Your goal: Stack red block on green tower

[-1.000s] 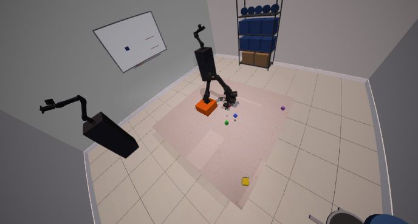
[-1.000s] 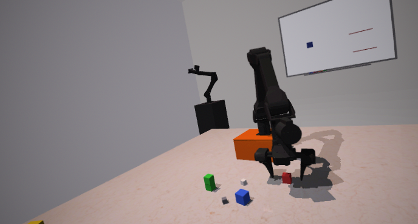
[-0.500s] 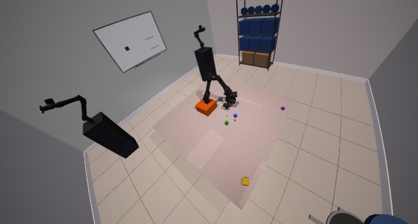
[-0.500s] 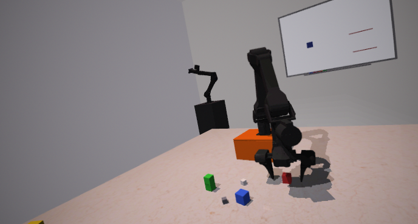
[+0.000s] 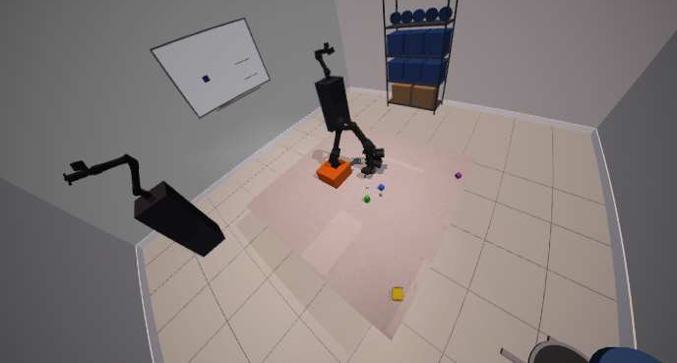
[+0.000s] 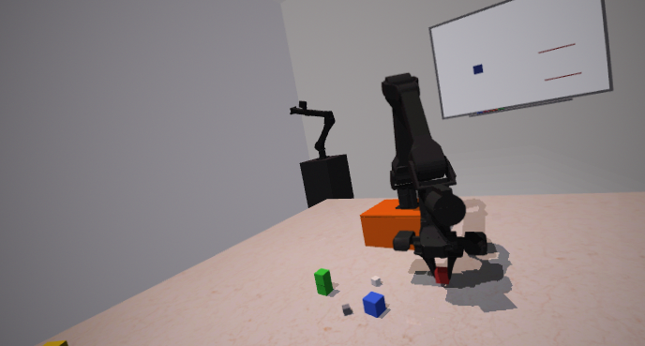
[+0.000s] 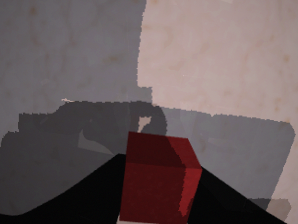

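Observation:
The red block [image 6: 441, 276] [image 7: 160, 177] sits on the table between the two black fingers of my gripper [image 6: 440, 269] [image 7: 157, 196] [image 5: 370, 170]. The fingers press against both of its sides, so the gripper is shut on it. The block rests low at the table surface, just right of the arm's orange base [image 6: 386, 226] [image 5: 335, 174]. The green tower [image 6: 322, 281] [image 5: 367, 199], two green blocks high, stands upright to the left and nearer the camera in the exterior view, well apart from the gripper.
A blue block [image 6: 373, 304] [image 5: 381, 187], a small white cube [image 6: 376, 280] and a small grey cube [image 6: 347, 308] lie between the tower and the gripper. A purple block [image 5: 458, 175] and a yellow block [image 5: 398, 293] lie farther off.

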